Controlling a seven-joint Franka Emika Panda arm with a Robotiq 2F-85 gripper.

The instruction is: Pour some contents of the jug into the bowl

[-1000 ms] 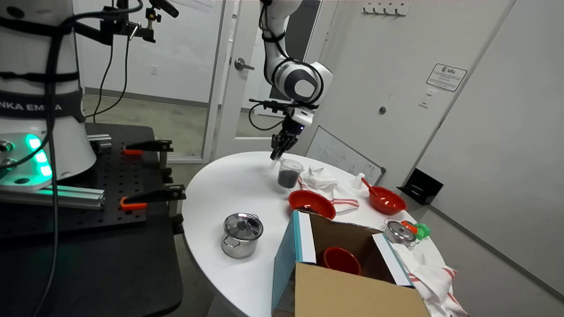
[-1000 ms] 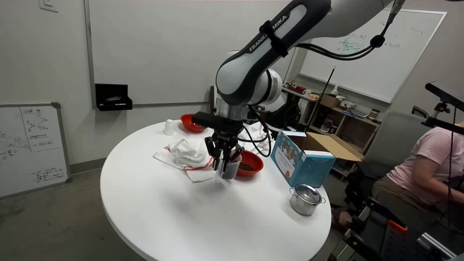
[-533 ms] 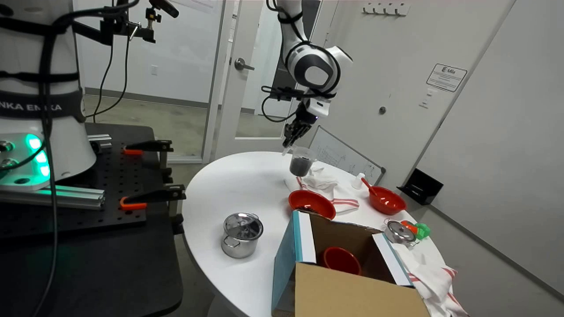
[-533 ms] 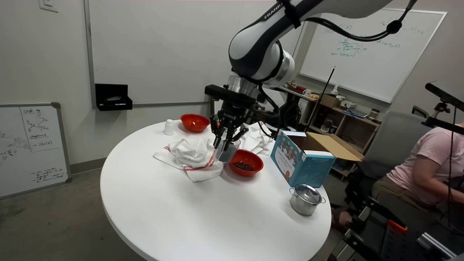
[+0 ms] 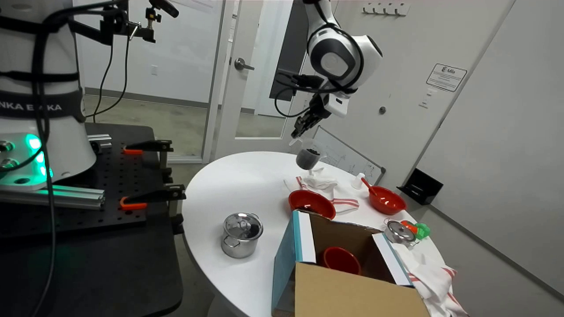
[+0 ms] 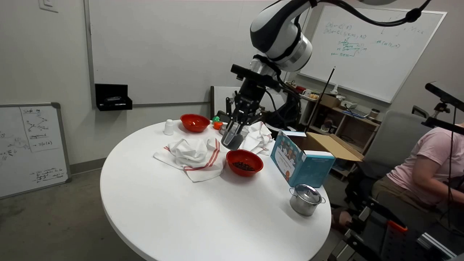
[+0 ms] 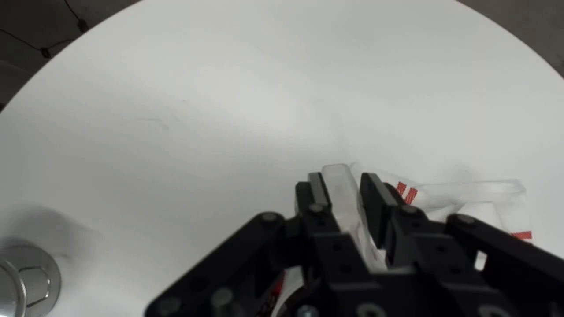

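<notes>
Carrying the jug [image 5: 306, 160] to the bowl seems the step in hand; I judge pouring not yet begun, as no stream shows. The pincer [image 7: 342, 180] pinches the jug's clear handle [image 7: 339, 175], with the jug tilted and held clear of the tabletop. In an exterior view, the bowl [image 6: 247, 156] sits well in from the tabletop's [image 6: 203, 214] right-hand edge, dark bits inside. Next, the mouth should come over the bowl, then tip further, slowly. Whether it is above it now, I cannot tell. The wrist view hides most of the jug and cuts off the pot [image 7: 42, 275]; in an exterior view, the box [image 5: 285, 253] partly covers the bowl's lower wall.
</notes>
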